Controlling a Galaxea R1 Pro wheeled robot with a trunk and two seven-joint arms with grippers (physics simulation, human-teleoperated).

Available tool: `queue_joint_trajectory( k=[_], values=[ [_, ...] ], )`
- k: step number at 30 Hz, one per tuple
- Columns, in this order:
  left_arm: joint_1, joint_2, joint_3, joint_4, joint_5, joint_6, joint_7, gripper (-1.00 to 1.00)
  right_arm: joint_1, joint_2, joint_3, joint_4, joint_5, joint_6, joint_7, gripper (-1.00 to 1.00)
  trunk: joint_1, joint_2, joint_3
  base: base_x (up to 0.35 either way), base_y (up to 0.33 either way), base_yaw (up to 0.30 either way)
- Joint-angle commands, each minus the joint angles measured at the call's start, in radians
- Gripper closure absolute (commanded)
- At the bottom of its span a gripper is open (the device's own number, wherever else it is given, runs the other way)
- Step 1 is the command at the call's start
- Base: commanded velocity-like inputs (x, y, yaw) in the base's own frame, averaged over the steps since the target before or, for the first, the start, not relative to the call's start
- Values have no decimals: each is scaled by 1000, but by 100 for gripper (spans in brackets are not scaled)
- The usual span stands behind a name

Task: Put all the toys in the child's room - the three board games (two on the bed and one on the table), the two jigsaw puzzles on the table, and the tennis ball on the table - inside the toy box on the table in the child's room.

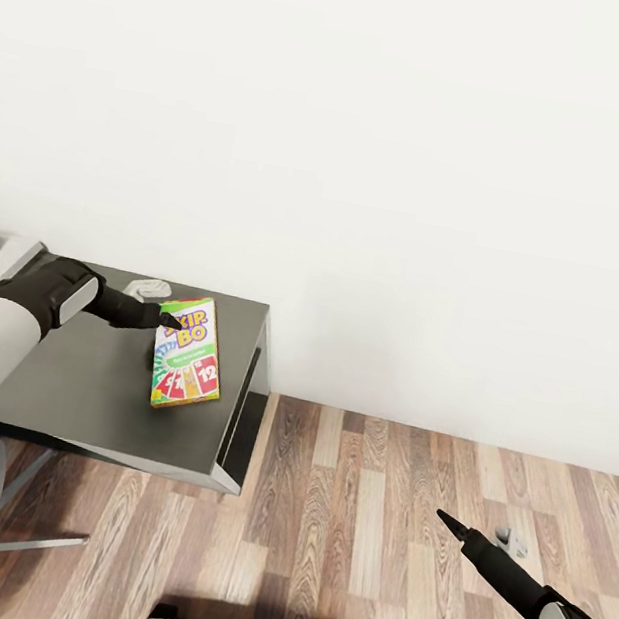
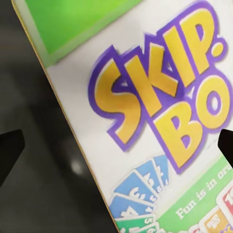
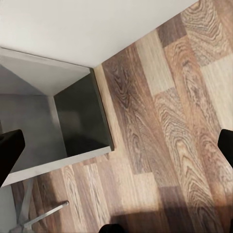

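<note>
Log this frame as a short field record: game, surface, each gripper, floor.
game: Skip-Bo box, lying flat, cover up
surface: dark grey table, game near its right end
left gripper: at the game's top edge, jaws open with one finger past the cover's left edge and the other over the cover in the wrist view; grasp not confirmed
right gripper: over the floor, jaws open, holding nothing
floor: wood planks

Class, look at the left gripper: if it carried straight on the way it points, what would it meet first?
Most likely the board game, lying flat on the dark table. The open left gripper points at its cover from close above, though the remaining gap is hard to judge.
</note>
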Motion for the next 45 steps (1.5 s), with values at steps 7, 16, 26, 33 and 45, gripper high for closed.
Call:
queue_joint_trajectory(
  k=[7,16,26,33,45],
  values=[
    [-1,1,-8,-1,10,6,0,-100,0,0,-2,-1,-7,10,3,-100,1,-2,-8,0,0,0],
    [-1,0,-8,-1,10,6,0,-100,0,0,-2,-1,-8,9,4,-100,1,-2,-18,0,0,0],
    [-1,0,-8,-1,10,6,1,-100,0,0,-2,-1,-7,9,4,-100,1,-2,-20,68,0,0],
    [-1,0,-8,-1,10,6,0,-100,0,0,-2,-1,-7,9,4,-100,1,-2,-26,31,0,-8],
    [-1,0,-9,-1,10,5,2,-100,0,0,-2,-1,-7,8,4,-100,1,-2,-36,2,0,-68]
  ],
)
